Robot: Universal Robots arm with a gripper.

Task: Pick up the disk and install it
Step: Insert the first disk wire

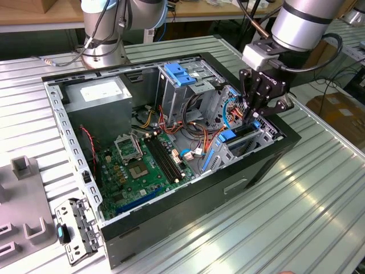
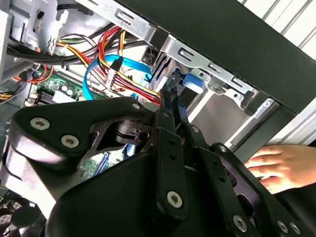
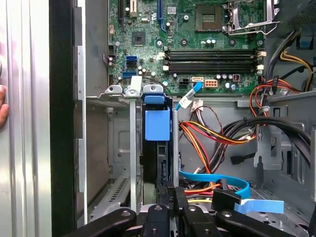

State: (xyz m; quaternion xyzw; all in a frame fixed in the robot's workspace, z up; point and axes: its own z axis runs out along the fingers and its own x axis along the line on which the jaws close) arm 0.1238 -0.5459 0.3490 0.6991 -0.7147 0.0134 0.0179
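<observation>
The disk [image 3: 157,148] stands on edge in a slot of the metal drive bay at the case's front, dark and slab-like, with a blue rail [image 3: 157,124] along its side. In the exterior view the disk [image 1: 246,134] sits low in the bay at the case's right end. My gripper [image 1: 254,117] hangs straight above it, fingers drawn together, tips at the disk's upper edge. Both wrist views show the black fingers [image 2: 170,106] closed side by side over the blue rail [image 2: 190,81]. I cannot tell whether they pinch any part of it.
The open computer case [image 1: 274,149] lies on a slatted metal table, motherboard [image 1: 137,165] inside. Red, yellow and blue cables [image 3: 217,136] crowd beside the bay. A grey power supply [image 1: 97,97] sits at the back. A person's hand [image 2: 276,165] rests outside the case wall.
</observation>
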